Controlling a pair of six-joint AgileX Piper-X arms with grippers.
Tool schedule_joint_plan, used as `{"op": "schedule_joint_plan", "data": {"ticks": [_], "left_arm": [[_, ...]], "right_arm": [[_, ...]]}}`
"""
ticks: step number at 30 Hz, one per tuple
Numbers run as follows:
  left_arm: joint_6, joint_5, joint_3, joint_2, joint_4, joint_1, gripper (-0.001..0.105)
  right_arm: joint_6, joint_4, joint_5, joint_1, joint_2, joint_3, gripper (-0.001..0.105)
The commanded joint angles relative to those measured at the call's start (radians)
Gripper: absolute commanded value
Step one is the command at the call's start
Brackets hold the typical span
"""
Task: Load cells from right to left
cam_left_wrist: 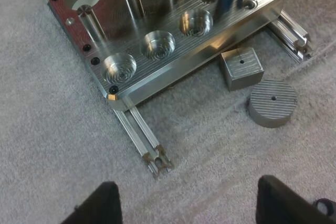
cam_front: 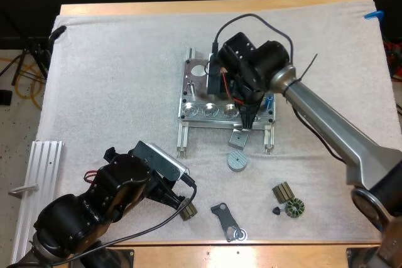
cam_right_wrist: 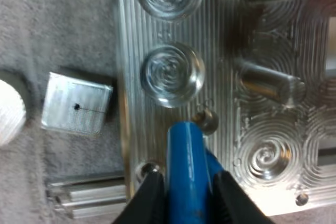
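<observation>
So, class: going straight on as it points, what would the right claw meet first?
Probably the top of the metal fixture: the blue cylinder in the right claw would touch it first; depth is unclear.

Left arm [cam_front: 94,211] comes in from the lower left corner, bent and sitting low, wrist turned forward-right. Left gripper [cam_front: 178,203] aims out toward mid-table. Its two black fingers [cam_left_wrist: 97,205] stand wide apart, nothing between them, touching nothing. Right arm [cam_front: 333,130] reaches in from the right edge, long grey forearm stretched diagonally toward far-left, wrist bent so the right gripper [cam_front: 247,119] points down. Its fingers press from both sides on a blue cylinder [cam_right_wrist: 185,156], held in line with them, one end sticking out past the fingertips.
</observation>
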Motion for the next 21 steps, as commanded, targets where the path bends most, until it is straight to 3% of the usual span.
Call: {"op": "schedule_joint_plan", "data": {"ticks": [1, 21], "left_arm": [[-0.001, -0.001, -0.005, -0.005, -0.012, 0.002, 0.055], [0.022, -0.001, -0.005, -0.005, -0.012, 0.002, 0.055]], "right_arm": [[-0.02, -0.015, 0.016, -0.001, 0.004, -0.01, 0.0], [-0.017, -0.042, 0.072, -0.001, 0.083, -0.003, 0.0]]}}
